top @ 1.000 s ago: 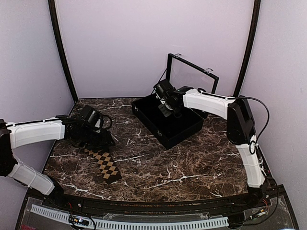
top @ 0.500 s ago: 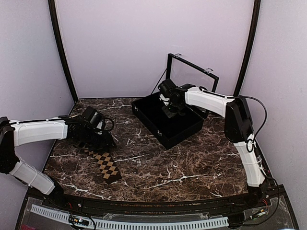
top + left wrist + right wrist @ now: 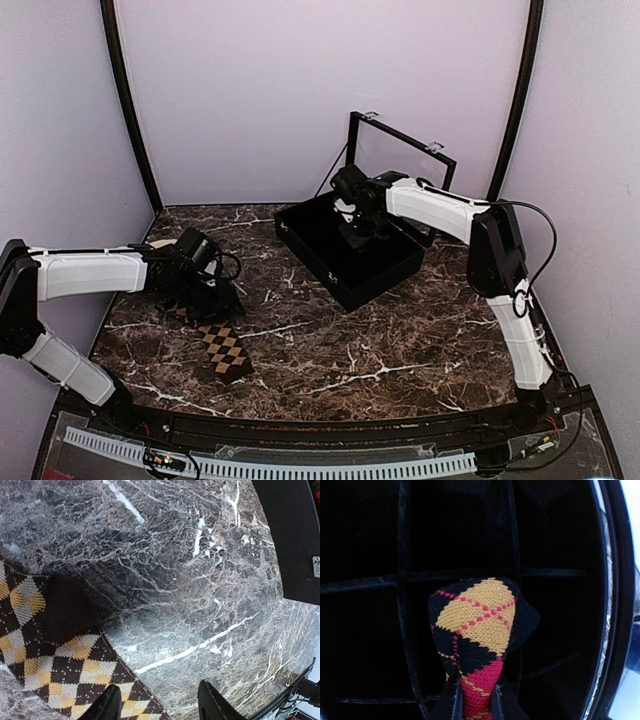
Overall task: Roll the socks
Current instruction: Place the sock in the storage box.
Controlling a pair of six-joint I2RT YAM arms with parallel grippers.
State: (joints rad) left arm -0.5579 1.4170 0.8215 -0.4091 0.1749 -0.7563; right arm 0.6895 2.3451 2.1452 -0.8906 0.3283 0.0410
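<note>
The tan-diamond sock [image 3: 222,345] lies flat as a strip on the marble table at the left. It also shows in the left wrist view [image 3: 55,665]. My left gripper [image 3: 218,296] is open and empty, low over the sock's far end, one finger over the sock edge [image 3: 160,704]. My right gripper [image 3: 352,230] is shut on the rolled red-and-orange sock [image 3: 477,630] and holds it over the divided black box [image 3: 385,275], above its compartments [image 3: 370,540].
The black box has its clear lid [image 3: 405,160] standing open behind it. Purple walls close in the table on three sides. A dark rail [image 3: 300,425] runs along the near edge.
My left gripper has shifted slightly right and lower at the sock's far end. My right gripper has moved deeper over the box with the rolled sock.
</note>
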